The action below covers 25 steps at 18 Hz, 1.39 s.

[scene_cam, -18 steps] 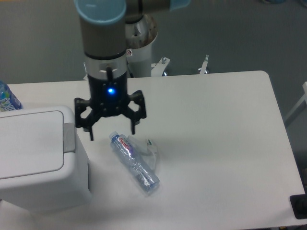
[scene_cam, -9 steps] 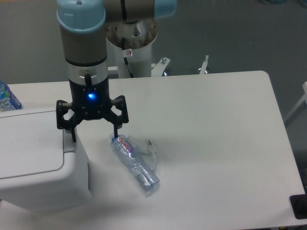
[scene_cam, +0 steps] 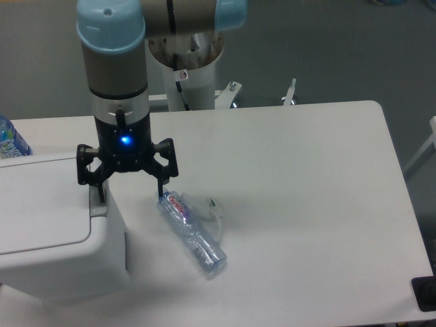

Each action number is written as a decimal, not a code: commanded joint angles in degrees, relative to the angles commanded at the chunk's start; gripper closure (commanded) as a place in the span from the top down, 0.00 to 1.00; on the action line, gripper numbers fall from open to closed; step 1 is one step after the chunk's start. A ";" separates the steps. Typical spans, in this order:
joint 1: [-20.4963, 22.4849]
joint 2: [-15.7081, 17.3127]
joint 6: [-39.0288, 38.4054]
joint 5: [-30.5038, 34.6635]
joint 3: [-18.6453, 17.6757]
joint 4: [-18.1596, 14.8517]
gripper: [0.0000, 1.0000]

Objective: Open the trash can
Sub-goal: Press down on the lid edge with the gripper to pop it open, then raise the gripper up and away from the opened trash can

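Note:
The white boxy trash can stands at the table's left front with its flat lid down. Its grey push-button tab sits on the lid's right edge. My gripper is open and empty, hanging over the can's right edge. Its left fingertip is right above the grey tab; I cannot tell whether it touches. Its right fingertip hangs high up, in line with the cap end of a crushed clear bottle lying on the table.
A blue-labelled bottle stands at the far left edge behind the can. The arm's white base is behind the table. A black object sits at the table's right front corner.
My gripper has moved left from over the table beside the bottle to over the can's right edge, and now hardly moves. It stays open. The lid has not moved.

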 joint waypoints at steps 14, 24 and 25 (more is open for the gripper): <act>0.00 -0.26 0.00 0.00 0.09 0.00 1.00; 6.06 0.96 3.85 0.53 5.98 -0.17 1.00; 7.28 1.66 6.13 0.61 5.80 -0.18 1.00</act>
